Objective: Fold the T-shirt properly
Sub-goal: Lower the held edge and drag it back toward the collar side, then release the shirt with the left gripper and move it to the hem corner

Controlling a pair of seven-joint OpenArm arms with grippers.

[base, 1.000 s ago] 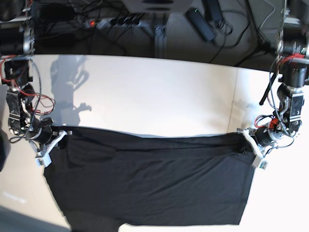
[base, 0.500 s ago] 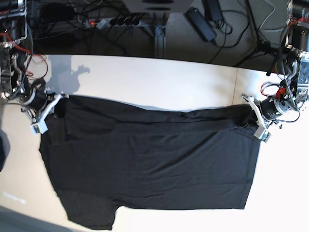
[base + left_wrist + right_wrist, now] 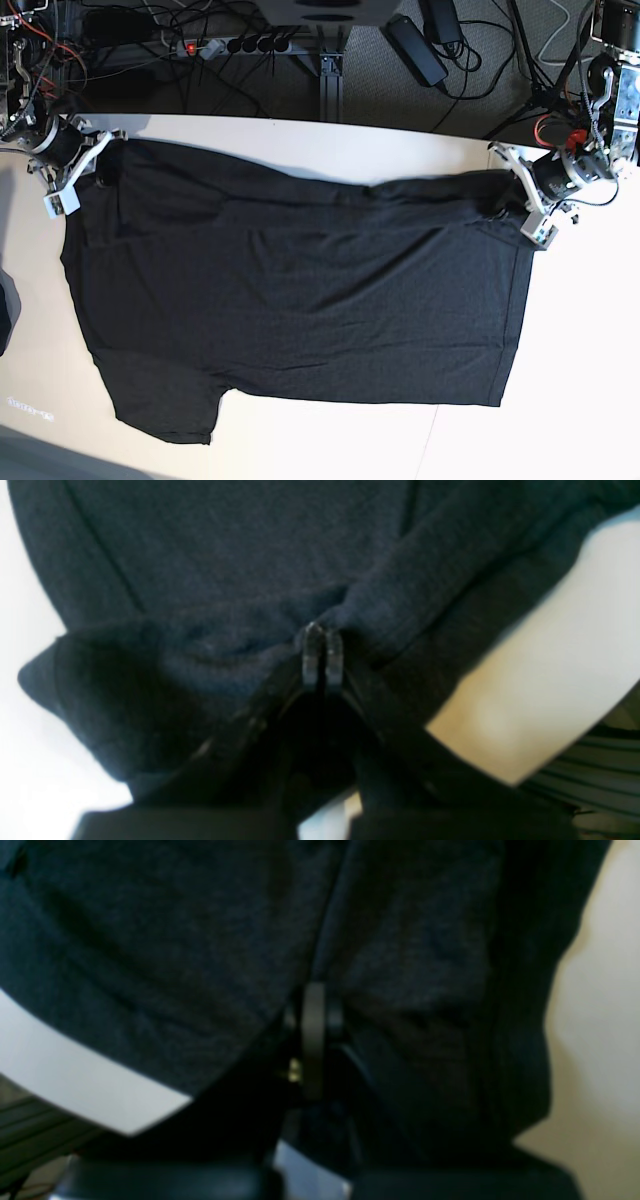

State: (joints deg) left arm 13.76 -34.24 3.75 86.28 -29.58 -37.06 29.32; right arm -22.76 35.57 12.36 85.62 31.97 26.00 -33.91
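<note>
i have the black t-shirt [image 3: 290,290] spread across the white table [image 3: 300,145], plain side up, with its near edge caught at both ends. the left gripper [image 3: 520,205] has its jaws pressed narrow on a bunched fold of that edge, and the right gripper [image 3: 85,170] is closed the same way on the opposite corner. from each pinch the cloth runs away toward the middle and down away from me, sagging slightly between the two holds.

i judge this knit to be light, limp and a little stretchy: it will drape and crease wherever it is unsupported, and it should slide easily on the smooth table. it will not hold a line by itself, so i would keep both holds on doubled hems or seams near the corners, where the cloth is thickest, and keep mild tension between the jaws.

the left wrist view shows what the base view cannot: the left gripper [image 3: 320,655] with its tips nearly together and ribbed knit gathered just ahead of them, a fold hanging to one side. the right wrist view shows the right gripper [image 3: 315,1030] buried in dark cloth, a seam running straight out from the jaws. only the base view shows the whole outline, with one sleeve near the far edge of the table.
</note>
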